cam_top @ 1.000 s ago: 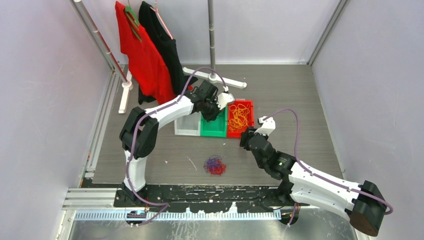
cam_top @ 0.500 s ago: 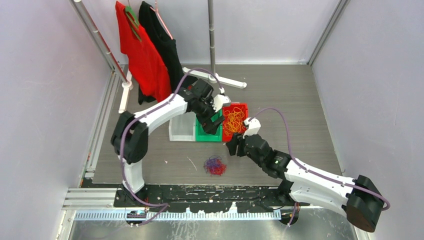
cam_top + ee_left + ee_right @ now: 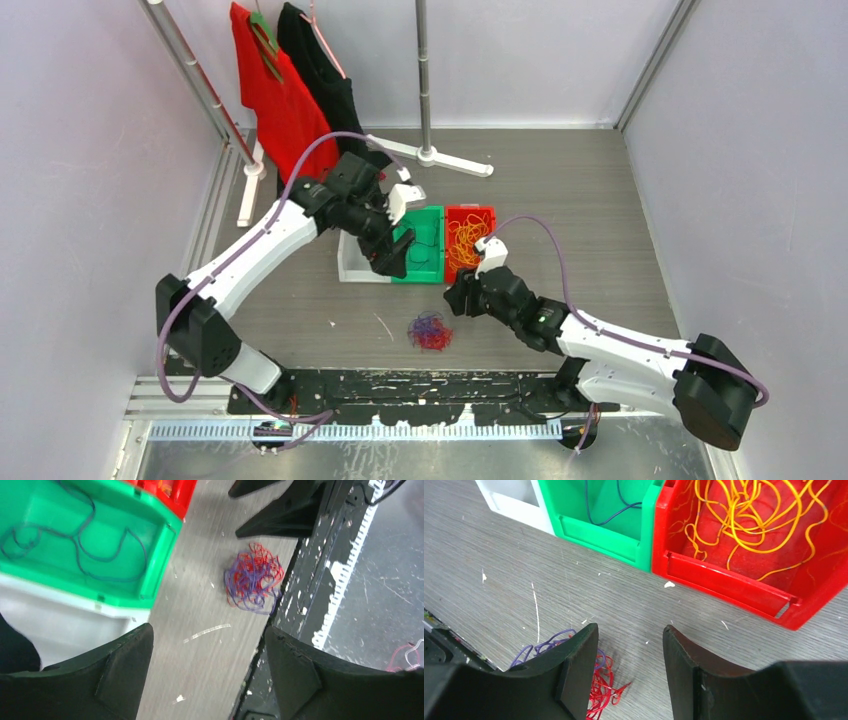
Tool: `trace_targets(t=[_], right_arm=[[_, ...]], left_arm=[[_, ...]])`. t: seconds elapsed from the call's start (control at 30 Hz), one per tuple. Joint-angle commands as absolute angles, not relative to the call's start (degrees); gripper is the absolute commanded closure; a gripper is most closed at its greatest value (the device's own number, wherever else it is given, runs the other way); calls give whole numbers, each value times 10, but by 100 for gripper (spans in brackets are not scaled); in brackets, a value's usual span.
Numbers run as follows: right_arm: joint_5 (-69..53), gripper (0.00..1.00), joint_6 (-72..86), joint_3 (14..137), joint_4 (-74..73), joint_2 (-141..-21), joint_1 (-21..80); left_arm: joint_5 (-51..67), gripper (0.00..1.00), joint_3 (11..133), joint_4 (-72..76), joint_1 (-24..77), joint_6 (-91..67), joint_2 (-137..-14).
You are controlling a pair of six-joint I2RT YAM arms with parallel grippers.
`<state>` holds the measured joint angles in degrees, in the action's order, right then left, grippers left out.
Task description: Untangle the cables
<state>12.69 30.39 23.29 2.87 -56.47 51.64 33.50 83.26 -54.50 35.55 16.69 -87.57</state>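
surface: grey wood-grain tabletop (image 3: 590,220), scuffed and speckled
cables: red-and-purple wad of thin wire (image 3: 430,331) lying loose near the front edge
right gripper (image 3: 630,630): hovering near the wad, fingers apart, empty
left gripper (image 3: 207,635): hanging by the green plastic bin (image 3: 165,545), fingers wide apart, empty
tip: I'd be pinching one outer strand, not the clump

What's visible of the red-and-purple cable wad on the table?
The small wad of thin red and purple wires is a loose, loopy tangle with the two colours intertwined. It lies low on the grey wood-grain table, close to its near edge, in front of the green plastic bin and apart from it. Nothing but the table appears to touch it.
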Motion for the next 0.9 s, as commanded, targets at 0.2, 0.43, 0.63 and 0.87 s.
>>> trace_targets(t=[0.2,0.43,0.63,0.87], right_arm=[[34,47,329,206,53,-497,532],[111,54,366,173,-37,-399,533],[137,56,373,181,-72,-380,532],[134,58,366,202,-51,-416,532]], left_arm=[[404,23,656,-504,414,149,-797],[386,24,666,-475,460,148,-870],[380,43,673,-454,494,191,-908],[352,85,670,-426,508,187,-916]])
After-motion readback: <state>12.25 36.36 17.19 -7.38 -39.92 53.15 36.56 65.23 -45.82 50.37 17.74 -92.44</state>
